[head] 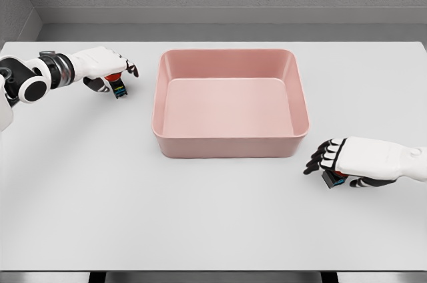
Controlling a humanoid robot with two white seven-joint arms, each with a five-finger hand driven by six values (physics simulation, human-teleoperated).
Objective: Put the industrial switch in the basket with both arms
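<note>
A pink rectangular basket [230, 141] stands in the middle of the white table with nothing inside it. To its left, my left hand [113, 73] is open over a small industrial switch [119, 88] with red, black and blue parts, near the basket's far left corner. At the lower right, my right hand [330, 163] covers a second small dark switch [332, 179] with a blue spot, fingers bent down over it. Most of each switch is hidden under the hand above it.
The white table [213, 229] runs to a front edge near the bottom of the view. A grey wall rises behind the table's far edge.
</note>
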